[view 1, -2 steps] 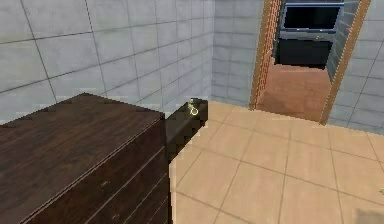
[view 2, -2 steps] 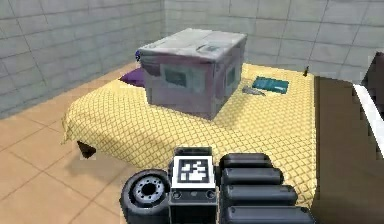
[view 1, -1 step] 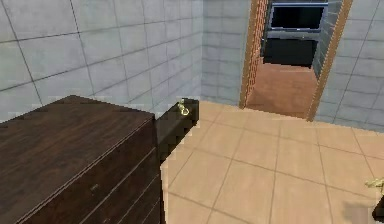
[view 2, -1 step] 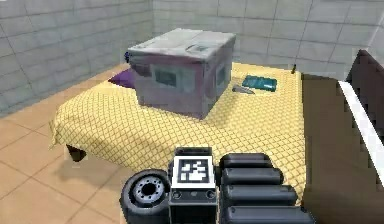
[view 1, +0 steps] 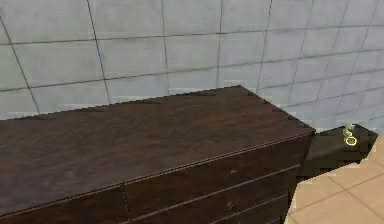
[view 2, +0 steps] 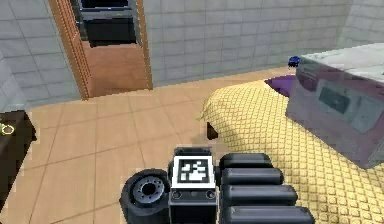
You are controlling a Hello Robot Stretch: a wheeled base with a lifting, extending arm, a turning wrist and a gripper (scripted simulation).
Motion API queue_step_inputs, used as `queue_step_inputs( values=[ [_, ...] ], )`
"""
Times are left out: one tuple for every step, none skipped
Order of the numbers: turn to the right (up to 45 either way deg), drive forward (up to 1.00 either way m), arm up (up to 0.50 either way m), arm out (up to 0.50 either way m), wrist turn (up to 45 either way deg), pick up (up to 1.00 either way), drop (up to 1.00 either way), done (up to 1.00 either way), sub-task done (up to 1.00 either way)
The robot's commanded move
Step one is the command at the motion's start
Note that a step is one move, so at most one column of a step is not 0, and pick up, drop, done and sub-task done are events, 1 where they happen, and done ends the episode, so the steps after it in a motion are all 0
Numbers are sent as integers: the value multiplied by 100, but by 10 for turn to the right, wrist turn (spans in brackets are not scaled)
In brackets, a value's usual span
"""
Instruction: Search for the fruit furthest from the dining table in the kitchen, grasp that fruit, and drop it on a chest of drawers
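A dark wooden chest of drawers [view 1: 150, 130] stands against a pale tiled wall, its flat top bare and its drawer fronts [view 1: 200, 190] below. In the arm side view the dark arm [view 2: 250, 190] lies at the bottom edge with a white marked square [view 2: 192, 170] on it. Left of that square is the gripper's round dark body [view 2: 148, 197]. Its far end is cut off by the picture's edge, so I cannot tell whether it holds anything.
A low dark side table [view 1: 340, 150] right of the chest carries a small yellow ring-shaped thing [view 1: 350, 138]; both appear again, table [view 2: 12, 150] and ring [view 2: 8, 128]. A yellow-covered bed [view 2: 260, 125] bears a grey box [view 2: 340, 95]. An open doorway with a wooden frame [view 2: 105, 55] stands beyond tan floor tiles [view 2: 110, 130].
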Motion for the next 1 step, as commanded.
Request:
queue_step_inputs(
  values=[
    [-450, 0, 0, 0, 0, 0, 0, 0, 0]
  ],
)
